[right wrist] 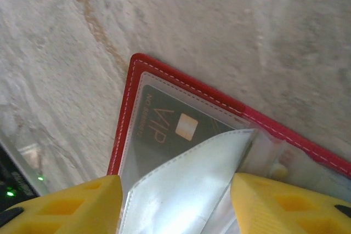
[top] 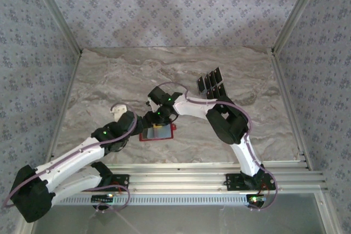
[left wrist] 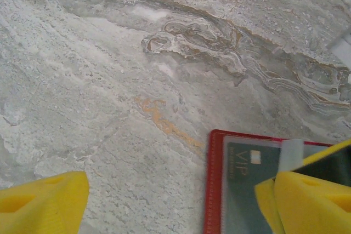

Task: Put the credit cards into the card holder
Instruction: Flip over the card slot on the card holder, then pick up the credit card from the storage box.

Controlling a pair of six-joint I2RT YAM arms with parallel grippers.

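The red card holder (top: 146, 137) lies open on the marble near the front middle. One black credit card (right wrist: 164, 124) with gold "VIP" lettering and a pale chip sits inside its clear pocket, and it shows through the pocket from the left too (left wrist: 241, 173). Several more credit cards (top: 211, 83) lie in rows at the back right. My right gripper (right wrist: 175, 212) hovers over the holder (right wrist: 123, 130) with its jaws apart, and a clear pocket leaf (right wrist: 186, 184) curls up between them. My left gripper (left wrist: 175, 206) is open at the holder's left edge (left wrist: 211, 190); its right finger (left wrist: 315, 201) is over the holder.
Both grippers (top: 143, 124) (top: 160, 116) crowd together over the holder. An aluminium rail (top: 192, 171) runs along the near table edge. Patterned walls (top: 33, 53) close in the left, right and back sides. Bare marble (top: 109, 80) stretches to the back left.
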